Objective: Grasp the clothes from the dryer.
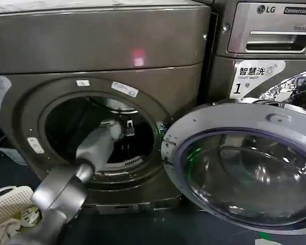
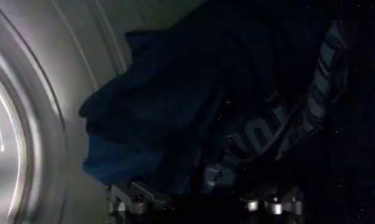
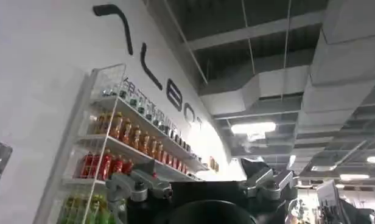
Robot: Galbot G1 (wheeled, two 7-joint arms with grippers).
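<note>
Reaching deep into the dryer (image 1: 99,56) right now, your left arm goes through the round opening and the left pincer (image 1: 123,128) sits near the back of the drum. The round glass door (image 1: 245,163) hangs swung open off to the right, well clear of the arm.

From the left wrist view, the clothes (image 2: 193,115) are a dark navy bundle slumped against the drum wall, right in front of the left pincer (image 2: 203,204). The fingertips (image 2: 129,199) sit spread wide on either side of the fabric's near edge, and nothing is pinched between them yet, so I'd call it open and empty.

So you're at the approach stage, just before the grab. Next move, I reckon: push in a touch more so the cloth bunches between the fingers, then close on a thick fold, not a loose edge, or it'll slip out when you pull back through the opening.

Your right pincer (image 3: 203,189) is parked pointing up at the ceiling and a drinks shelf (image 3: 123,146), fingers apart, holding nothing.

There's a white basket (image 1: 7,204) down at the lower left.
</note>
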